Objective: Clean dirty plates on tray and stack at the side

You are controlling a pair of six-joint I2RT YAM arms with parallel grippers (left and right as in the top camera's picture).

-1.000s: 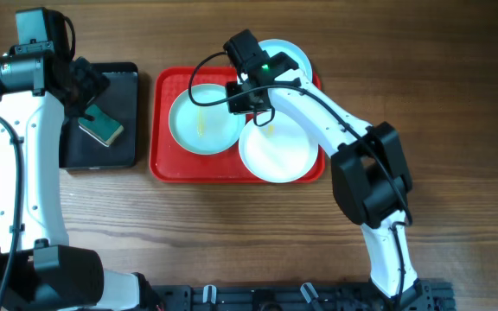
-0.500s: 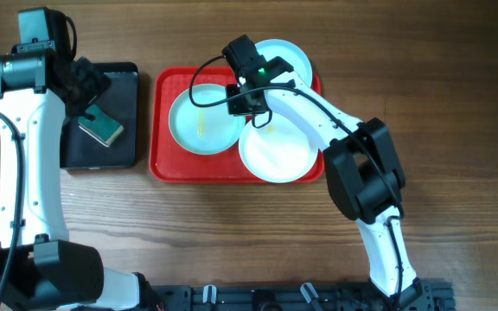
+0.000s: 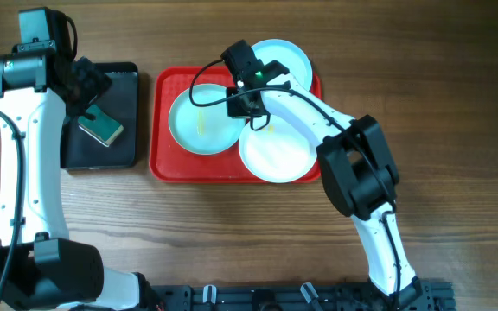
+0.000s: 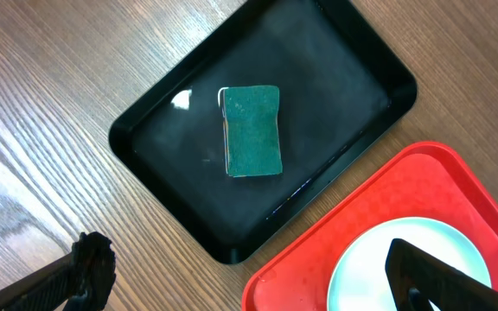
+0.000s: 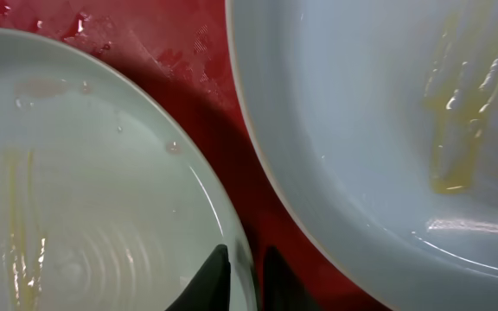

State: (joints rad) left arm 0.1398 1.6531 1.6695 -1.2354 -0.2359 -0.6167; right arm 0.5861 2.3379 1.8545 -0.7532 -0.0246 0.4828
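Observation:
The red tray (image 3: pixel 161 121) holds three pale plates. The left plate (image 3: pixel 199 125) has a yellow streak, the front right plate (image 3: pixel 277 155) a yellow smear, and the back right plate (image 3: pixel 288 56) is partly under the right arm. My right gripper (image 3: pixel 245 102) sits at the left plate's right rim. In the right wrist view its fingers (image 5: pixel 245 276) are shut on the rim of that plate (image 5: pixel 85 190), beside the smeared plate (image 5: pixel 379 104). My left gripper (image 3: pixel 85 86) hangs open and empty above the black tray; its fingers (image 4: pixel 258 281) are spread wide.
A black tray (image 3: pixel 124 86) left of the red tray holds a green sponge (image 3: pixel 100 128), also seen in the left wrist view (image 4: pixel 252 130). Bare wooden table (image 3: pixel 422 104) surrounds both trays. The right arm crosses over the red tray's right half.
The right arm's elbow has swung slightly left and the gripper has come down onto the left plate's rim. The left arm has not moved.

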